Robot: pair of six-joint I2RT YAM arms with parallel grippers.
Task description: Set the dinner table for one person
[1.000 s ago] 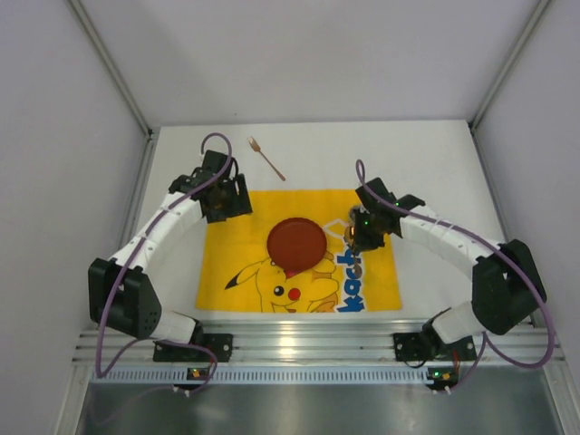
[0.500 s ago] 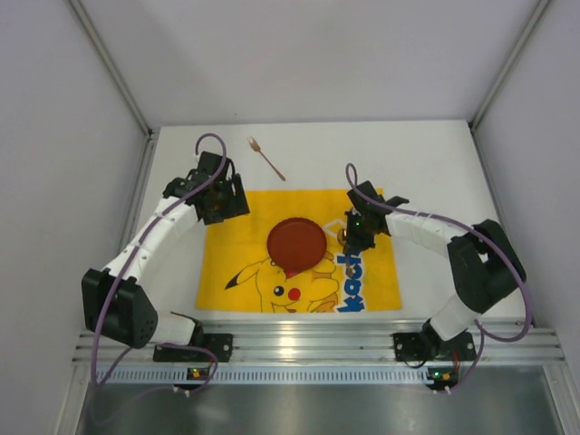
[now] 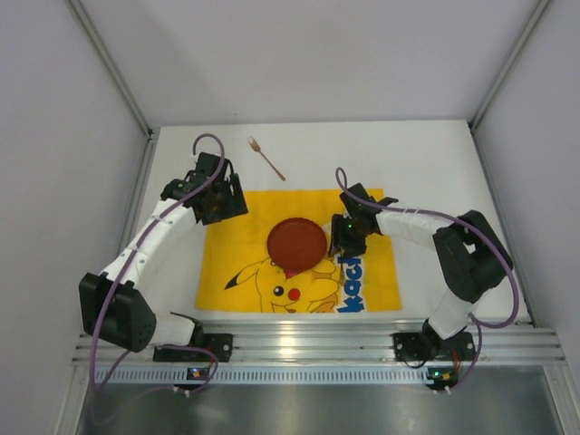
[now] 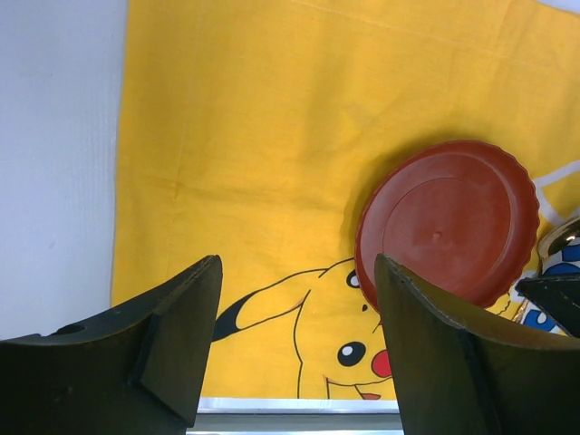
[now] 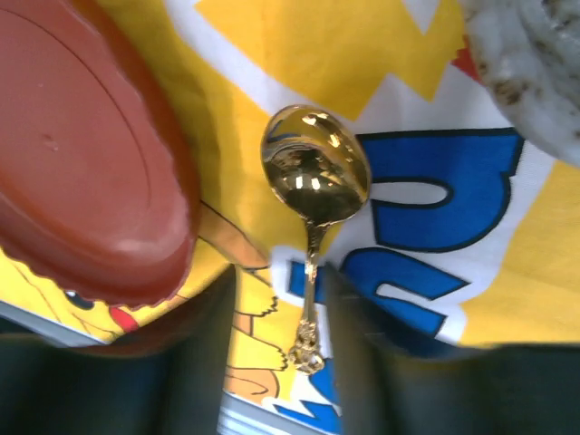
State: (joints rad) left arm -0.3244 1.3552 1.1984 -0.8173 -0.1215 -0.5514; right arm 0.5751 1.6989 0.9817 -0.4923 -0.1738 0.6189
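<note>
A dark red plate (image 3: 295, 243) lies on the yellow cartoon mat (image 3: 237, 231) that covers the near half of the white dinner table (image 3: 417, 163). My right gripper (image 3: 343, 237) hovers just right of the plate. In the right wrist view a gold spoon (image 5: 314, 177) lies on the mat beside the plate (image 5: 82, 154), its handle between the blurred fingers (image 5: 199, 362) with a gap on each side; the right gripper (image 5: 281, 358) is open. My left gripper (image 3: 217, 195) is open and empty over the mat's far left corner. A thin gold fork (image 3: 266, 158) lies on bare table behind the mat.
A ribbed aluminium rail (image 3: 308, 340) runs along the near edge, with both arm bases on it. White walls close in the table at the left, right and back. In the left wrist view the plate (image 4: 449, 222) sits right of the left gripper (image 4: 297, 272).
My right gripper has moved left toward the plate and its jaws have parted from the spoon, which now lies on the mat. The left arm has shifted only slightly.
</note>
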